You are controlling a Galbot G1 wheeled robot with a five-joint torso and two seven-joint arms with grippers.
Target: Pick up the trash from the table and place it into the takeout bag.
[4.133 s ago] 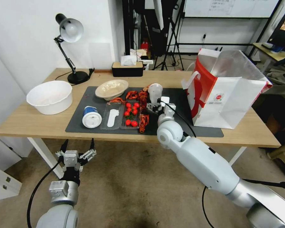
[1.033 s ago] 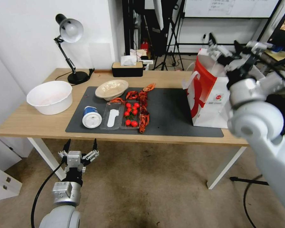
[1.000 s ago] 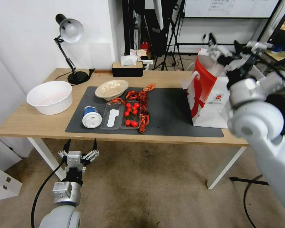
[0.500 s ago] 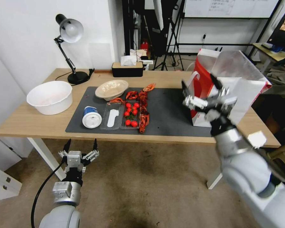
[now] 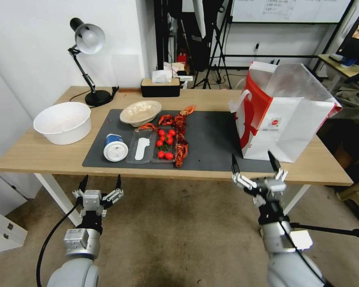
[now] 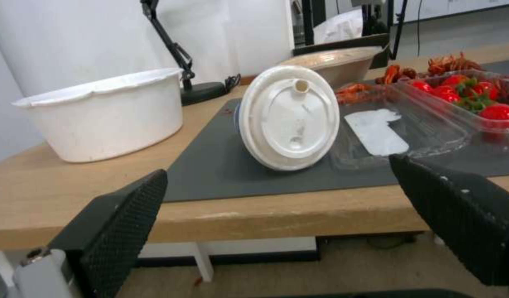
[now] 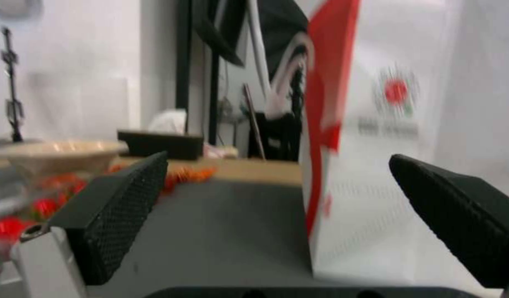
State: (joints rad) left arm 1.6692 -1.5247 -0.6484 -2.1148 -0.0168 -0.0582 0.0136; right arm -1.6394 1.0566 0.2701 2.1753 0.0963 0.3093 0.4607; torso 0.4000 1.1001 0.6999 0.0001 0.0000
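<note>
On the dark mat of the table (image 5: 36,153), a blue-and-white round tub (image 5: 115,147) lies on its side, its white lid (image 6: 289,118) facing my left gripper. A beige shallow bowl (image 5: 141,112) sits behind it. The takeout bag (image 5: 283,115) stands open at the table's right end. My left gripper (image 5: 101,180) hangs open and empty below the table's front edge, in front of the tub. My right gripper (image 5: 252,158) is open and empty at the front edge, just before the bag (image 7: 376,145).
A big white bowl (image 5: 62,121) stands at the left, a clear tray of tomatoes (image 5: 164,144) and red crayfish shells (image 5: 180,149) mid-mat. A desk lamp (image 5: 87,40) and tissue box (image 5: 160,87) sit at the back.
The right gripper, earlier on a white cup on the mat, rose above the bag's mouth, then came down open to the table's front edge. The cup is gone from the mat. The left arm stayed put.
</note>
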